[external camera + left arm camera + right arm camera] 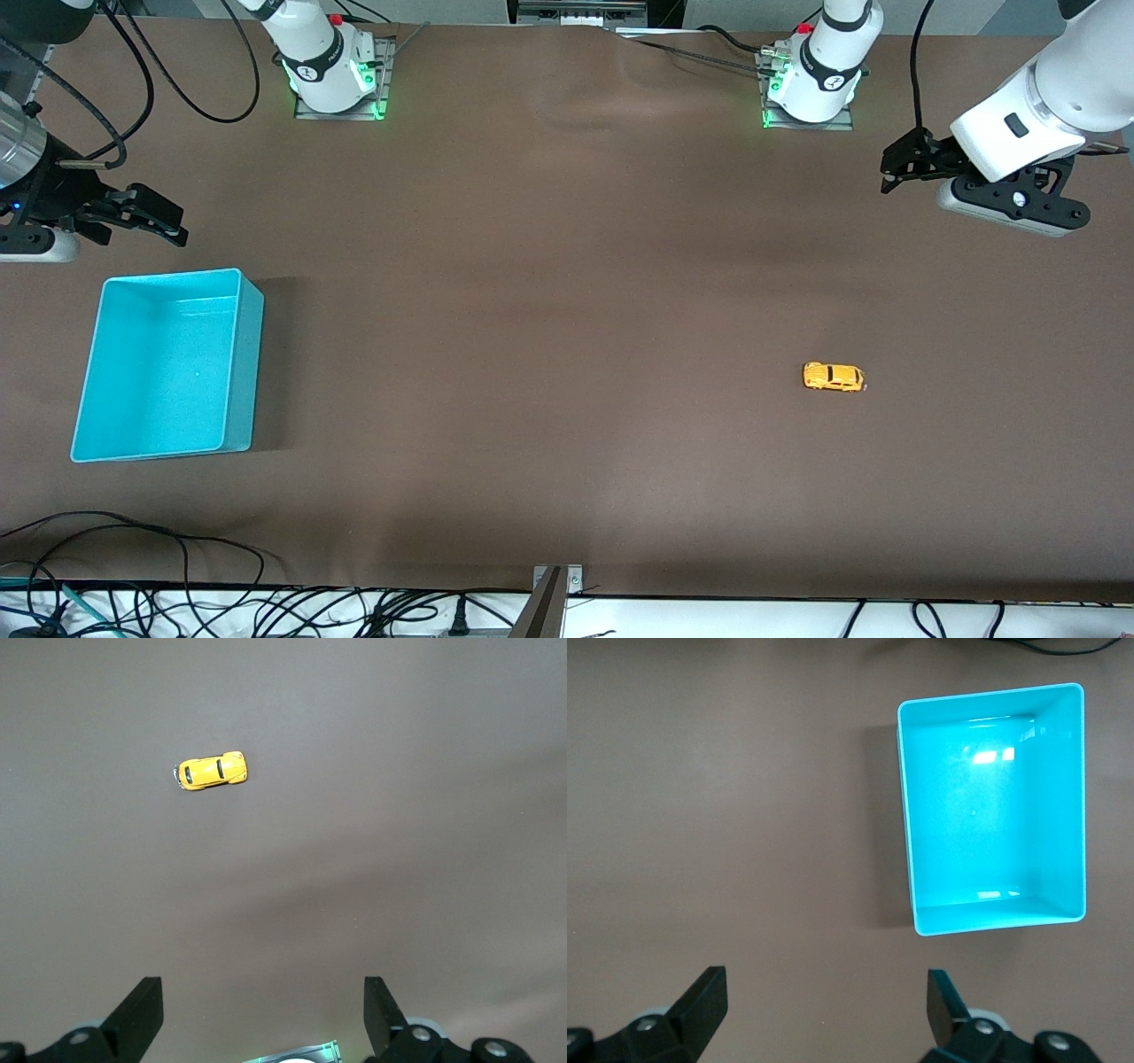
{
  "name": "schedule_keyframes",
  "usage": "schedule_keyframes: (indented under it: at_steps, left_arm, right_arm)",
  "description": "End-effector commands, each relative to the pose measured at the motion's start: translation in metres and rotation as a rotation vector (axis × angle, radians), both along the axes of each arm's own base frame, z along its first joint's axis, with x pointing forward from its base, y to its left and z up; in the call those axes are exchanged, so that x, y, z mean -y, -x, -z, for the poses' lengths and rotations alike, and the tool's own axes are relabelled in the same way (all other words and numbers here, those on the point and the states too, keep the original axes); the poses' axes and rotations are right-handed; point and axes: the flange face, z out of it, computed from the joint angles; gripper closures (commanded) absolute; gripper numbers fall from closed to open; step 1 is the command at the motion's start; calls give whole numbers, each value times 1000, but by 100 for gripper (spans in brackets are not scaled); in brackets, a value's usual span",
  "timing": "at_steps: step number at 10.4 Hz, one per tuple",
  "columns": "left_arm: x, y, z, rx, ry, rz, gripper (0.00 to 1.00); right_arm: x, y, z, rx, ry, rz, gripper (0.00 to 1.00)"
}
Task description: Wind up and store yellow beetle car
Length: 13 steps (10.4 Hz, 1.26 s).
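The yellow beetle car point(833, 377) rests on its wheels on the brown table toward the left arm's end; the left wrist view shows the car point(211, 771) alone on bare cloth. My left gripper point(893, 170) hangs in the air over the table near that end, apart from the car, and in its own view this gripper point(263, 992) is open and empty. The turquoise bin point(251, 354) stands empty at the right arm's end. My right gripper point(173, 221) hovers over bare table beside the bin point(992, 806), and in its wrist view it point(827, 983) is open and empty.
Both arm bases point(332, 75) point(811, 84) are bolted along the table edge farthest from the front camera. Loose black cables point(133, 567) and a metal bracket point(554, 589) lie along the nearest edge. Bare brown table point(549, 354) spans between car and bin.
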Motion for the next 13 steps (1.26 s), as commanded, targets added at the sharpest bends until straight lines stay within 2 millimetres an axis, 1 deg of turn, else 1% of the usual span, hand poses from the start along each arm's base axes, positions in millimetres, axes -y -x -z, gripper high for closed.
schedule_keyframes:
  at_steps: [1, 4, 5, 7, 9, 10, 11, 12, 13]
  left_arm:
    - [-2, -4, -6, 11, -21, 12, 0]
    - [-1, -4, -5, 9, -18, 14, 0]
    - [-2, -5, -5, 10, -14, 15, 0]
    - [-2, -4, -7, 13, -10, 20, 0]
    - [-1, -5, -4, 10, -20, 26, 0]
    - [-1, -8, 0, 5, -20, 26, 0]
    - [1, -14, 9, -2, -18, 31, 0]
    - [8, -19, 18, -7, -15, 58, 0]
    - [7, -25, 23, 3, -5, 94, 0]
  right_arm:
    - [4, 2, -6, 2, -9, -3, 0]
    - [3, 1, -3, -4, -5, 11, 0]
    - [3, 4, -2, -27, -2, 9, 0]
    - [4, 7, -8, -28, -1, 9, 0]
    - [5, 5, -8, -22, -1, 12, 0]
    - [5, 5, -8, -24, 1, 13, 0]
    - [5, 6, -10, -24, 3, 13, 0]
    - [9, 6, -11, -19, 3, 21, 0]
    - [10, 4, -11, -13, 2, 24, 0]
